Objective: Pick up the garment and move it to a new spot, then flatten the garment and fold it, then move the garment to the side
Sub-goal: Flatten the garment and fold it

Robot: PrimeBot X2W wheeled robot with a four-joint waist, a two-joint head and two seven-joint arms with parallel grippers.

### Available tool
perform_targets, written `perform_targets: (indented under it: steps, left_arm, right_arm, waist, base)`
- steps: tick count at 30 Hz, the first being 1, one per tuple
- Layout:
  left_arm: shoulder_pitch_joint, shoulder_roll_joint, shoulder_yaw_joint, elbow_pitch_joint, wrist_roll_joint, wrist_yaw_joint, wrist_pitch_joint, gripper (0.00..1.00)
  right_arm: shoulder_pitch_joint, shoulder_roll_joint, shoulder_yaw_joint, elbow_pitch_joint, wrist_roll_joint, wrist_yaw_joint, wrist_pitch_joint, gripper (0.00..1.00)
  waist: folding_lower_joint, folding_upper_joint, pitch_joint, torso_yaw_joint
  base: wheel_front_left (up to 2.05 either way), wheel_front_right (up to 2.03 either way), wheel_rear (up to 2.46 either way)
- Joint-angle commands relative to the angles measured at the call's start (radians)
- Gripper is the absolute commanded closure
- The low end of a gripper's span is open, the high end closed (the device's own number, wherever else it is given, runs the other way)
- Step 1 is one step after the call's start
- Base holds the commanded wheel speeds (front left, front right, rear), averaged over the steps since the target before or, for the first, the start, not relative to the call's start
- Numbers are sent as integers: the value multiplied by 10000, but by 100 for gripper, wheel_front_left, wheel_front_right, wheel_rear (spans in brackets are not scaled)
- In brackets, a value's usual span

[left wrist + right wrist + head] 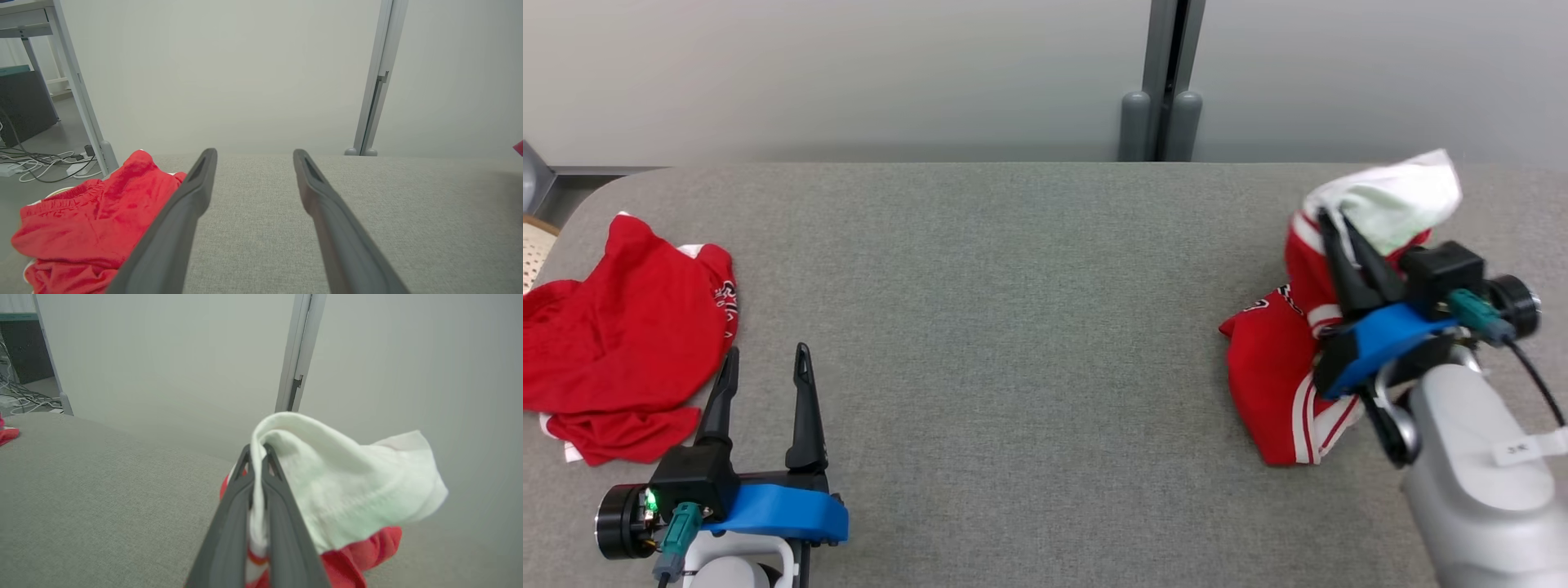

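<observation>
Jaws of the right gripper (1335,216) are clamped on a white fold of the red-and-white garment (1270,367). It sits bunched at the right end of the grey worktop (1013,327) with its top drawn up, a pinch meant, I'd say, for lifting it to a fresh spot. The left gripper (768,353) rests with jaws apart, just beside a second red garment (621,327) at the left edge.

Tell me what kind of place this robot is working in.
Probably a lab or office test space: a grey fabric-covered table stands against plain partition panels joined by a metal post, and loose cables lie on the floor beside it.
</observation>
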Motion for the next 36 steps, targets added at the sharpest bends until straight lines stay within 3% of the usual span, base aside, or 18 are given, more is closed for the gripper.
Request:
perform_targets:
  steps: [1, 13, 21, 22, 23, 26, 29, 33, 36]
  left_arm:
    - [-118, -2, -3, -47, 38, -44, -48, 0]
    - [-384, -97, -231, 41, -183, 7, -48, 0]
    - [-520, -132, -369, 164, -252, 41, -48, 0]
    - [-522, -138, -368, 167, -260, 54, -48, 0]
    - [-528, -140, -353, 178, -262, 72, -48, 0]
    - [-544, -142, -316, 204, -286, 76, -48, 0]
    - [-519, -142, -261, 191, -275, 91, -48, 0]
    - [-439, -144, -202, 163, -226, 94, -48, 0]
    - [-376, -134, -136, 160, -210, 62, -48, 0]
  right_arm:
    - [-241, 229, 407, -191, 132, 1, 74, 100]
    - [-1212, 1608, 3282, 516, 813, 1, 194, 100]
    - [-1186, 1737, 6173, 474, 2582, 1, 60, 100]
    - [-1200, 1726, 6435, 433, 2791, 1, 42, 73]
    - [-1220, 1724, 6650, 416, 2937, 1, 17, 0]
    - [-1309, 1740, 7062, 436, 3369, 1, -42, 0]
    - [-1505, 1730, 6847, 713, 3311, 1, -137, 0]
    - [-1523, 1733, 5870, 837, 2720, 1, -186, 0]
    - [-1043, 1393, 4769, 397, 2082, -1, -183, 0]
  waist:
    - [0, 0, 52, 124]
    - [0, 0, 377, 883]
    - [0, 0, 468, 1160]
    - [0, 0, 470, 1149]
    - [0, 0, 471, 1124]
    - [0, 0, 461, 981]
    - [0, 0, 429, 771]
    - [0, 0, 360, 486]
    - [0, 0, 296, 303]
  base:
    - [0, 0, 0]
    - [0, 0, 0]
    - [0, 0, 0]
    - [0, 0, 0]
    - [0, 0, 0]
    - [0, 0, 0]
    - [0, 0, 0]
    - [0, 0, 0]
    - [0, 0, 0]
